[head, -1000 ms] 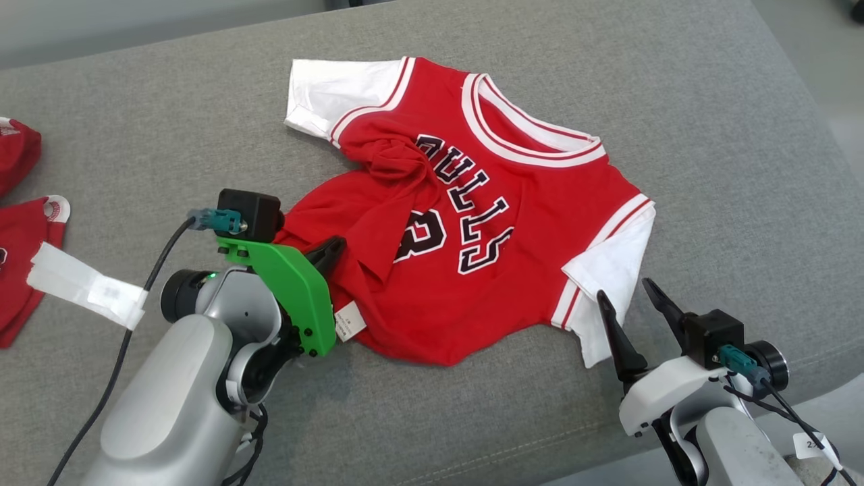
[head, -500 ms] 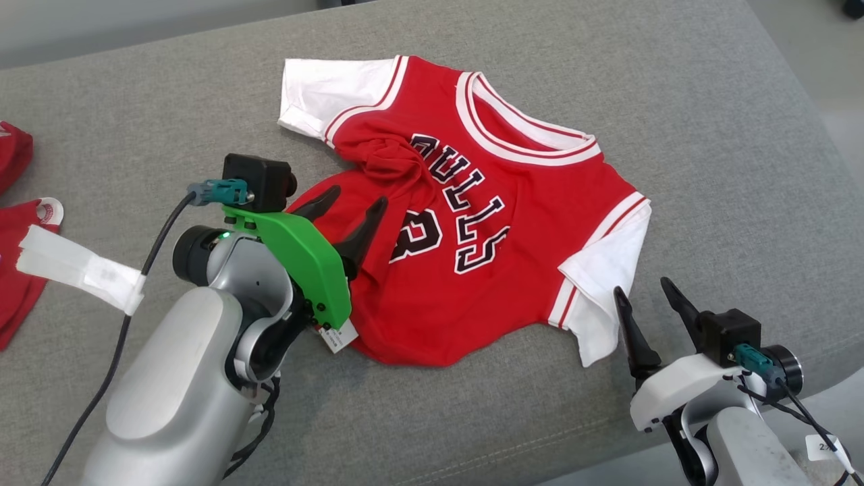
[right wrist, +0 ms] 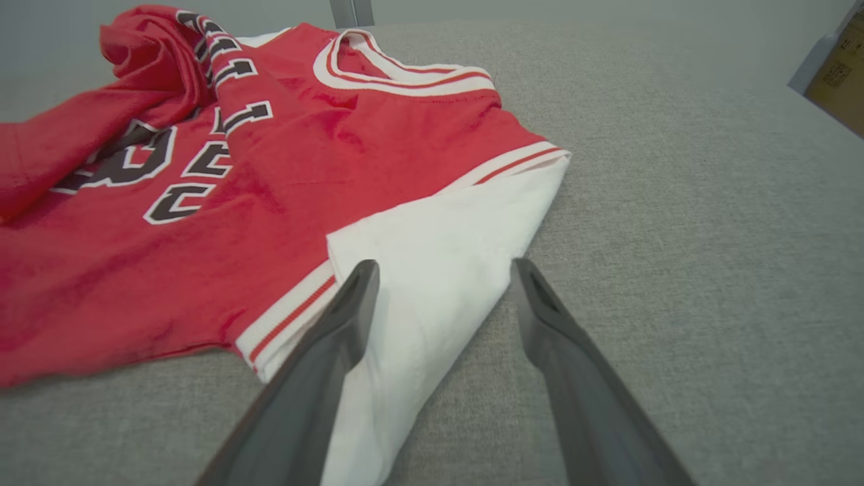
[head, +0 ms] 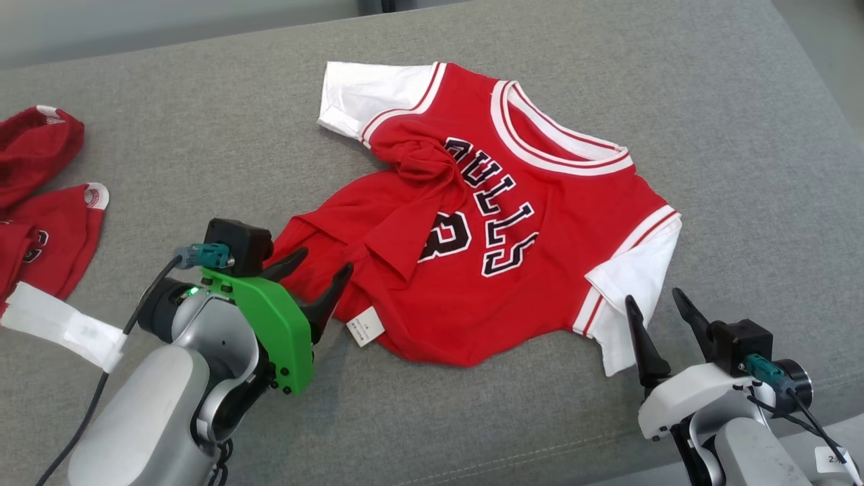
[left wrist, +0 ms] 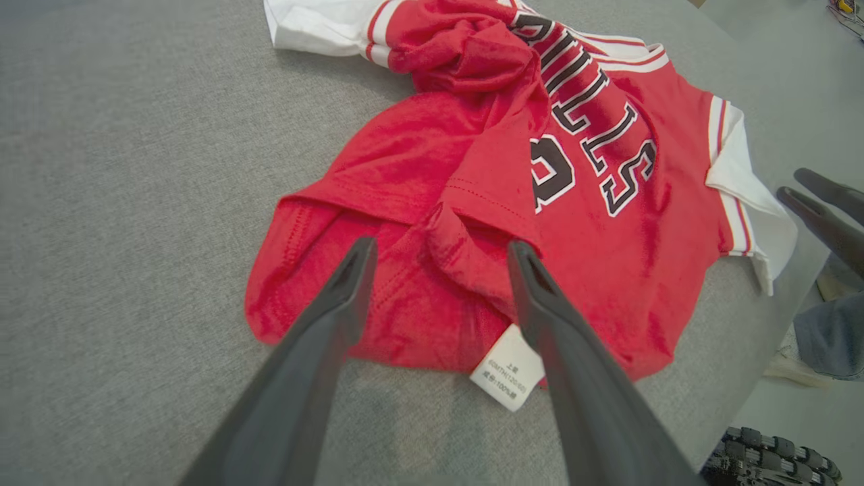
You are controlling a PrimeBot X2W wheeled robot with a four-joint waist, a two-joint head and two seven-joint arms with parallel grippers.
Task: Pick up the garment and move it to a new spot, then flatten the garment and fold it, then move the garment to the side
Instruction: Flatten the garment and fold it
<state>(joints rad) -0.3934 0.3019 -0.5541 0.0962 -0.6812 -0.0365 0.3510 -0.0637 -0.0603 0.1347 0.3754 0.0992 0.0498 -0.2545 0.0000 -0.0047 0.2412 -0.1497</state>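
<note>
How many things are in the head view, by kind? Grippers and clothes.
Grippers: 2, left gripper and right gripper, both open
Laid-out jersey: 1
Left-edge pile of red clothes: 1, pieces can't be told apart
Total: 4

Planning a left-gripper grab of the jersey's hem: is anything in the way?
Nothing visible. The left gripper is open, fingertips right at the crumpled red hem of the jersey; its own white label lies beside one finger, no obstacle.
</note>
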